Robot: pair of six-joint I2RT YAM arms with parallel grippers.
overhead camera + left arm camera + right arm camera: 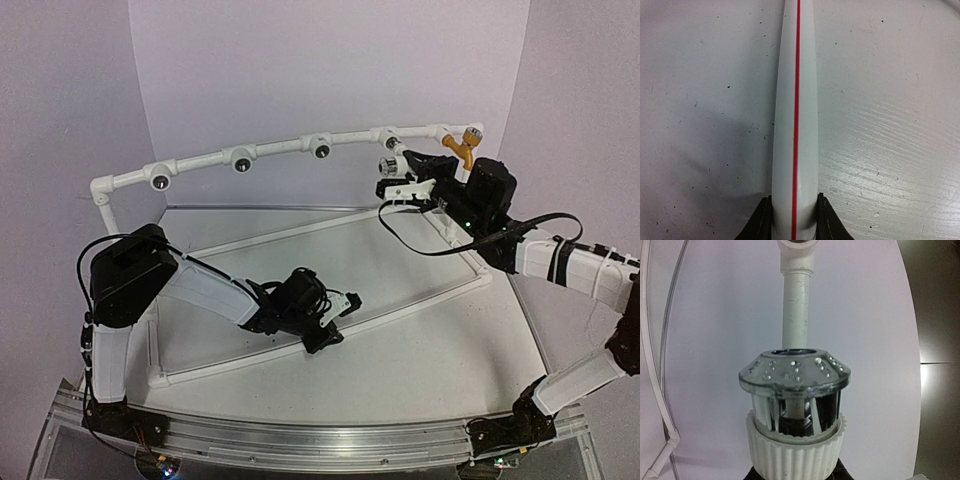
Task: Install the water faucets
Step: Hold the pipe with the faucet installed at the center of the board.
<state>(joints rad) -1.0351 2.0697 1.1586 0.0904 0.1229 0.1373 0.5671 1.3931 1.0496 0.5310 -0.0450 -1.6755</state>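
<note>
The yellow-orange faucet (pixel 460 150) hangs from the right end of the white pipe frame's (pixel 280 150) top rail. Just left of it, below the rail, my right gripper (pixel 403 178) is shut on the white faucet (pixel 389 165). In the right wrist view the white faucet (pixel 795 450) shows a ribbed white collar and a shiny silver head. That head points at a white pipe stub (pixel 796 315), and my right gripper (pixel 795 474) clamps the collar at the bottom edge. My left gripper (pixel 335 322) is shut on the frame's low bar (pixel 795 100), which carries a red stripe; the fingers (pixel 760 220) press both of its sides.
Round dark sockets (pixel 241 160) sit along the curved top rail. The frame's base bars (pixel 420 300) lie across the white table (pixel 440 370). A black cable (pixel 430 245) loops from the right arm. Purple walls close in the back and both sides.
</note>
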